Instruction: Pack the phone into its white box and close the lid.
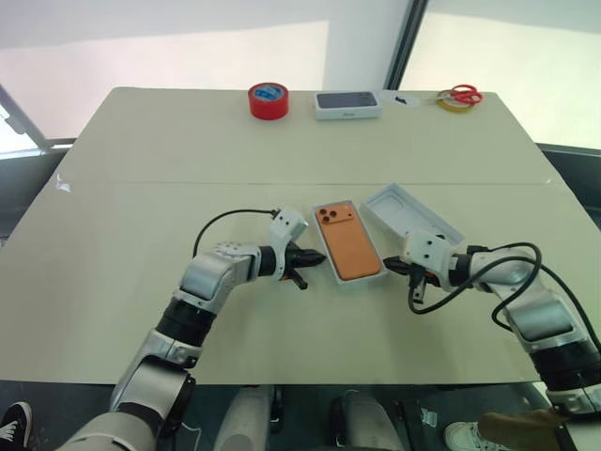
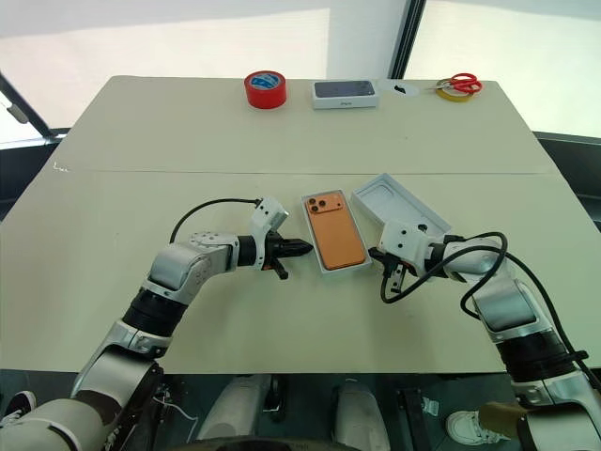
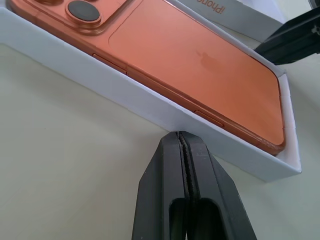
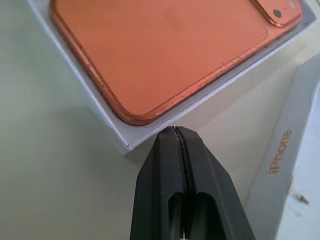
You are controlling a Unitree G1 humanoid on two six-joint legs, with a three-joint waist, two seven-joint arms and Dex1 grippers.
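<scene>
On the table [image 1: 141, 188] we have the white box [image 1: 331, 266] with the phone [image 1: 345, 241] already lying inside, and the lid [image 1: 413, 214] open-side up just beside it. Our left gripper [image 1: 311, 256] and right gripper [image 1: 394, 267] flank the box, both pressed together, empty. Packing looks done; next we must lift and flip the lid onto the box.

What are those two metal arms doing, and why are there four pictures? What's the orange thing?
They belong to a robot. Two pictures come from cameras on its head, two from cameras on its wrists. The orange thing is the phone, lying camera-side up in the white box. The lid lies open beside it. The left gripper and right gripper are shut and hold nothing, one on each side of the box. Far back on the table sit red tape, another phone box and scissors.
</scene>
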